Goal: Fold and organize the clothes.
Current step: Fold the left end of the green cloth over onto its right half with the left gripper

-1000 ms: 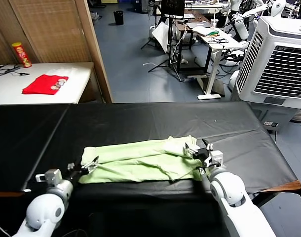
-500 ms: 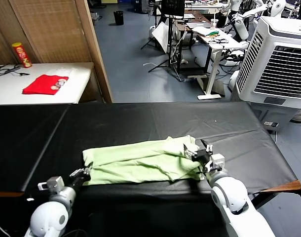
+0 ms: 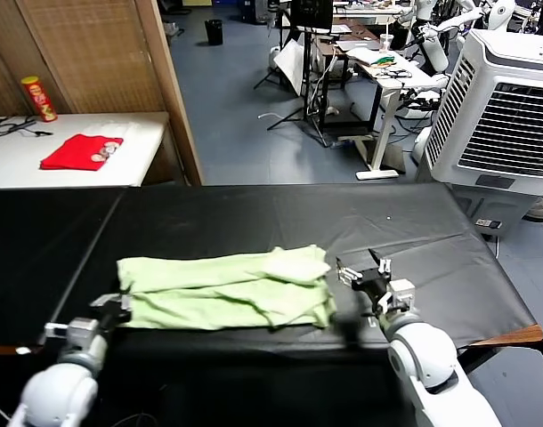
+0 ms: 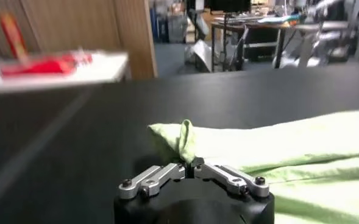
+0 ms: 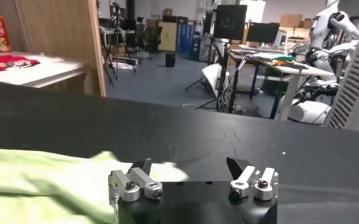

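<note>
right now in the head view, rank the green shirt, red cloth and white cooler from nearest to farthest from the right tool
1. Green shirt, on the black table just left of the right tool.
2. White cooler, back right, off the table.
3. Red cloth, far left on the white side table.

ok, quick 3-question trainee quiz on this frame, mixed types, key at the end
1. True or false: the left pincer is shut on a corner of the mint-green shirt.
2. The right pincer is: A) gripping the shirt, B) open beside the shirt's end, C) holding the red cloth.
3. Fill in: the shirt lies on the ____ table.

Key: 1 true; 2 B; 3 black
</note>
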{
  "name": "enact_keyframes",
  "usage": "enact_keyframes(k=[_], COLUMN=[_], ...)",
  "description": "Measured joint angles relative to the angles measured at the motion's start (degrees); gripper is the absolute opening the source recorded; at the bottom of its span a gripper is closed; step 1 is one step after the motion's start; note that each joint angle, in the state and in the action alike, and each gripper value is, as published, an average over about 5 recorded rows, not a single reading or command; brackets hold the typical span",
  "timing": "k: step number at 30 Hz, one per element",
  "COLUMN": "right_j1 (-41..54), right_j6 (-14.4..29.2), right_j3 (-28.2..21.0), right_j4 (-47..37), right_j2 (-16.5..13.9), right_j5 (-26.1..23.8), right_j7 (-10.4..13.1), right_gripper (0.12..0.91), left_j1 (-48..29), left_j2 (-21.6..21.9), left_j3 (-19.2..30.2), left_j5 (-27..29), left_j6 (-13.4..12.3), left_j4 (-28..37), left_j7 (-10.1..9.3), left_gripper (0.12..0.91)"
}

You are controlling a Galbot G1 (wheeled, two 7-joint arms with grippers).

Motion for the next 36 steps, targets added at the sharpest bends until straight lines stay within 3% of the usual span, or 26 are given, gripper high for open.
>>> enact_keyframes(k=[3, 6, 11, 16, 23, 30, 36], right_j1=[-0.57, -1.14, -2.32, -3.67, -5.21, -5.85, -5.5], right_j6=[0.04, 0.03, 0.2, 0.3, 0.68, 0.9, 0.92], right_j3=[0.1, 0.19, 0.99, 2.11, 3.83, 4.92, 4.69], right_j4=[0.3, 0.57, 0.85, 0.97, 0.78, 0.51, 0.25], right_j2=[0.48, 0.67, 1.13, 1.86, 2.84, 3.79, 3.99], right_j5=[-0.36, -1.16, -2.72, -4.18, -5.51, -6.29, -6.46], right_j7=[0.1, 0.13, 0.1, 0.1, 0.27, 0.14, 0.08], right_gripper=[0.798, 0.798, 0.798, 0.798, 0.798, 0.798, 0.798], left_j1=[0.24, -0.48, -2.76, -6.2, -12.21, -16.99, -17.76], left_j2=[2.56, 2.32, -1.81, -7.73, -15.95, -22.28, -25.94], left_j3=[-1.11, -0.34, 4.48, 11.09, 19.0, 24.1, 26.8], left_j5=[-0.11, -1.56, -7.64, -17.86, -25.6, -26.66, -25.61], left_j6=[0.85, 3.03, 7.56, 11.26, 12.35, 12.75, 12.7], left_j4=[-0.61, -2.66, -8.37, -11.38, -9.92, -6.69, -5.13], left_j7=[-0.6, -1.83, -4.4, -8.27, -10.88, -12.7, -12.93], left_gripper=[0.156, 0.156, 0.156, 0.156, 0.156, 0.156, 0.156])
